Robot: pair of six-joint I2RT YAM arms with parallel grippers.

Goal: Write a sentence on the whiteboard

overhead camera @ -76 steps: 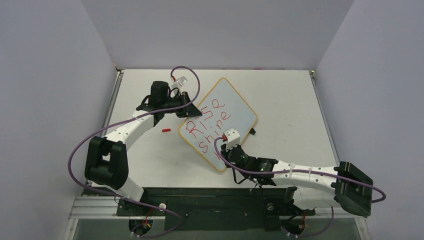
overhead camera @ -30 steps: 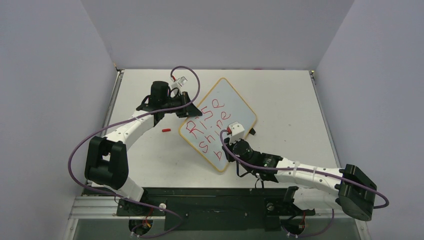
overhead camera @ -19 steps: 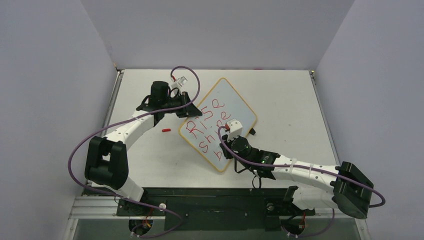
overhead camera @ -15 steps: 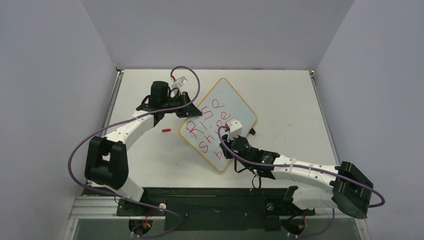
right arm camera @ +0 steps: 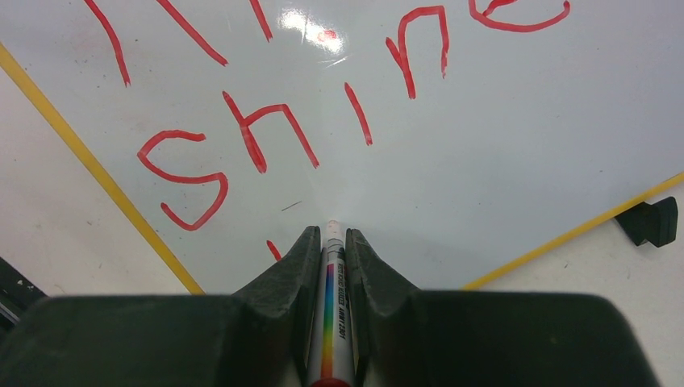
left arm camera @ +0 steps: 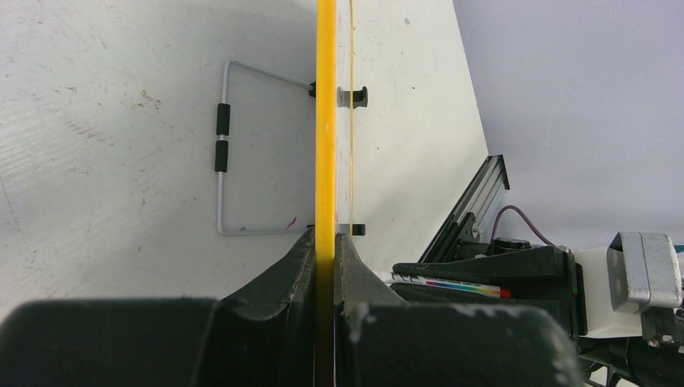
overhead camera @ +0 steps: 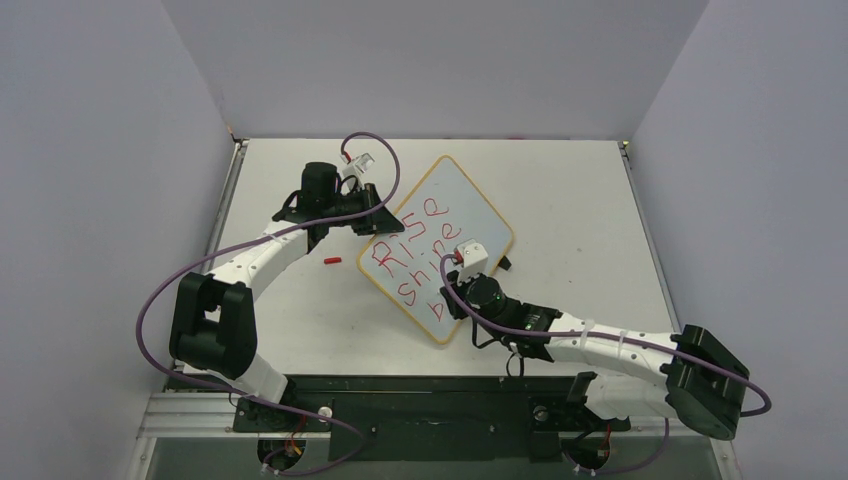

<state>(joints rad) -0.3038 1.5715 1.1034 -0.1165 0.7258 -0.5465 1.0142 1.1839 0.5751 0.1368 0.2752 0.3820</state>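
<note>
Two arms reach over the bench (overhead camera: 590,210).

Top view: the whiteboard (overhead camera: 472,205) lies near mid-bench, turned cornerwise. Red writing (overhead camera: 425,240) on it reads "Rise", "shine" and a lone "b". The left claw (overhead camera: 372,222) sits at the whiteboard's left edge. The right claw (overhead camera: 452,300) is over the whiteboard's near corner, beside the "b". A small red cap (overhead camera: 332,261) lies on the bench left of the whiteboard, apart from it.

Left wrist view: the left claw (left arm camera: 325,242) is closed on the whiteboard's yellow frame (left arm camera: 325,97), one finger on each face, with the frame seen edge-on. Two black clips (left arm camera: 352,96) sit on the whiteboard's edge. A grey wire loop (left arm camera: 222,153) with black sleeves joins the frame at those clips. The marker (left arm camera: 448,284) shows at the whiteboard's right, lodged in the black claw of the other arm.

Right wrist view: the right claw (right arm camera: 332,242) is closed on the marker (right arm camera: 331,298), a white barrel with a rainbow stripe. Its tip points at the whiteboard (right arm camera: 500,145) just below "shine" (right arm camera: 266,145); whether it touches, I cannot tell. A short red stroke (right arm camera: 274,250) shows on the whiteboard just left of the claw. One black clip (right arm camera: 649,220) juts from the whiteboard's right edge.
</note>
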